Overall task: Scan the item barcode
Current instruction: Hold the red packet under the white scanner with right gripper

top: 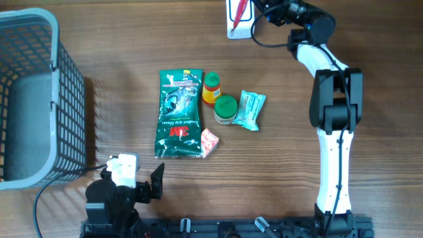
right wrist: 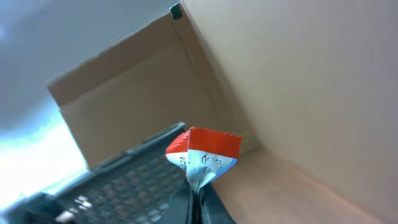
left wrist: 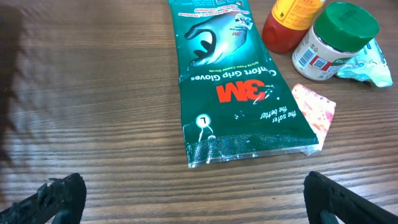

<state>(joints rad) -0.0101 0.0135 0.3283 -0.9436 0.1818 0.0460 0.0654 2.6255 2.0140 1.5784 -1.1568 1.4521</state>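
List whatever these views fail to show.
- Print on the red-and-white packet: too small and blurred to read, right wrist view.
- Most of the right gripper: below the bottom edge, right wrist view.
- Part of the basket: cropped by the left edge, overhead.
- Top of the orange bottle: cut off at the top, left wrist view.

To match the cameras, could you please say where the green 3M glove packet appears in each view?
Overhead: glove packet at centre, left of the green-lidded jar.
Left wrist: glove packet upper middle, green-lidded jar top right.
Right wrist: not in it.
Landmark: green-lidded jar.
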